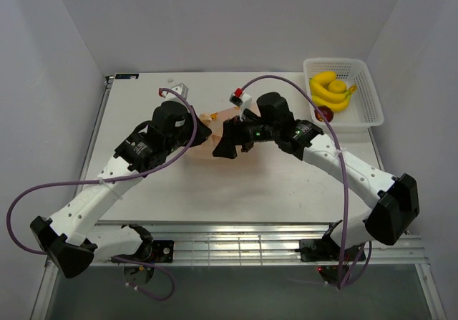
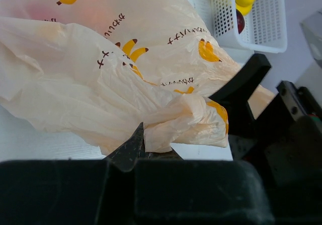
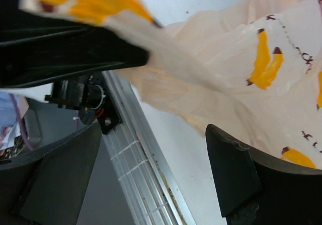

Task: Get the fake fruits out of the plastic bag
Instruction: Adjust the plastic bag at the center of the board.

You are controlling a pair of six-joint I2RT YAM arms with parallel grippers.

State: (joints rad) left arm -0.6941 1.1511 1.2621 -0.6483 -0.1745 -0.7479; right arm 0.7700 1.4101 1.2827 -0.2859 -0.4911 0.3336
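Observation:
The plastic bag [image 2: 100,69], thin pale peach film printed with yellow bananas, lies crumpled on the white table between both arms [image 1: 206,128]. My left gripper [image 2: 143,145] is shut on a bunched fold of the bag's near edge. A strip of bag film stretches down to the right from that grip in the right wrist view [image 3: 166,54]. My right gripper [image 3: 151,169] stands wide open beside the bag [image 3: 251,89], nothing between its fingers [image 3: 234,169]. The fake fruits are hidden inside the bag; only a faint reddish tint [image 2: 32,6] shows through the film.
A white lattice basket [image 1: 365,98] at the back right holds a yellow banana bunch [image 1: 329,91] and a small dark red fruit [image 1: 323,114]. The table's metal front rail [image 3: 151,179] runs along its near edge. The two grippers are close together over the bag.

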